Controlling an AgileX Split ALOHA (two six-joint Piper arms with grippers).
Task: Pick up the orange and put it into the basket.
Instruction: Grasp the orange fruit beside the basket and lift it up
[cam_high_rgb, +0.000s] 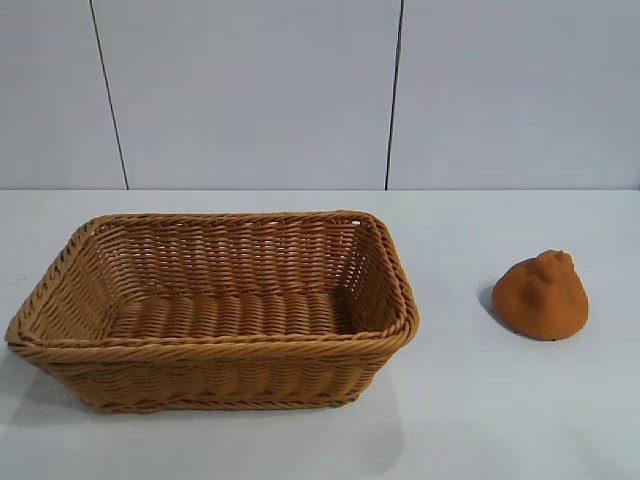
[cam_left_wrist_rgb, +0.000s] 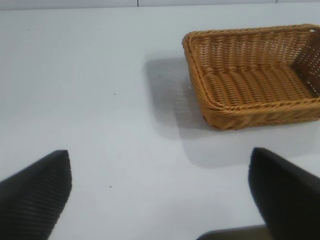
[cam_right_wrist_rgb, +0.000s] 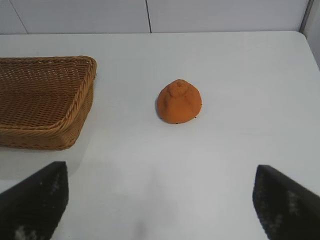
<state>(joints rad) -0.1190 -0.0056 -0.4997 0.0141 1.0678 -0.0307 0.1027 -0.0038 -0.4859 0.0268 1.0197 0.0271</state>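
The orange, matte orange-brown with a knobbly bump on top, sits on the white table to the right of the basket. The basket is tan woven wicker with a braided rim, and nothing lies in it. No arm shows in the exterior view. In the right wrist view my right gripper is open and empty above bare table, with the orange some way ahead of it and the basket's corner beside. In the left wrist view my left gripper is open and empty, well short of the basket.
The white table ends at a grey panelled wall behind. Its edge shows in the right wrist view beyond the orange.
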